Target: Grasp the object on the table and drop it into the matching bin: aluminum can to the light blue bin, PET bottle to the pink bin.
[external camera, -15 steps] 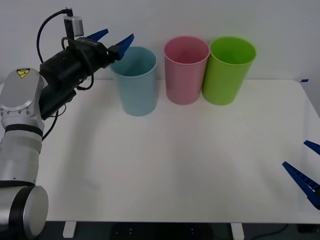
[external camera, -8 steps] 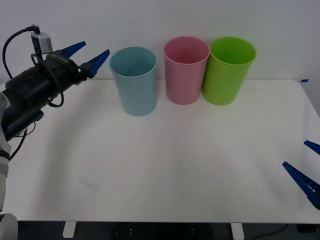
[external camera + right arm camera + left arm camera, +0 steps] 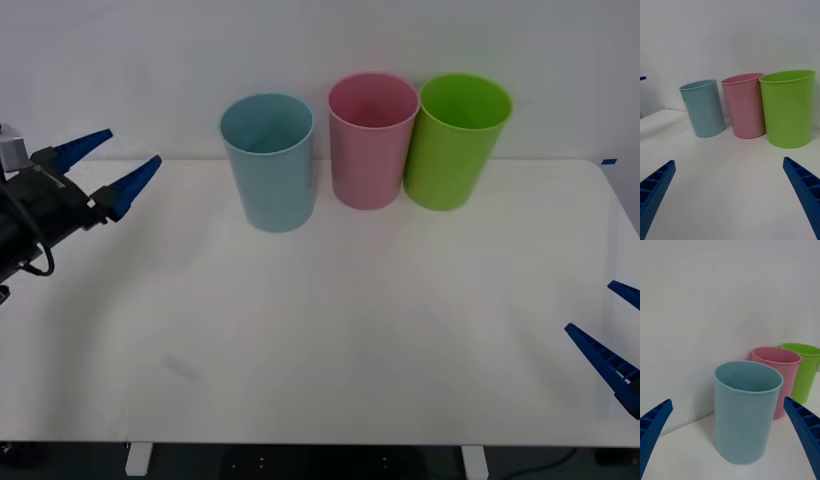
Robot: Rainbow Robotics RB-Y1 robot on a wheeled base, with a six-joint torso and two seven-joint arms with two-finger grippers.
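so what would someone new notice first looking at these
Three tall bins in a row at the back of the white table: the light blue bin on the left, the pink bin in the middle, a lime green bin on the right. Next, the left gripper, open at the table's left edge, and the right gripper, open at its right edge.

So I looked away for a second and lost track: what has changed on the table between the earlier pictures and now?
The left gripper has pulled back from beside the light blue bin's rim, moving left and lower toward the table's left edge, open and empty throughout. The right gripper stayed parked and open at the right edge. The light blue bin, pink bin and green bin did not move.
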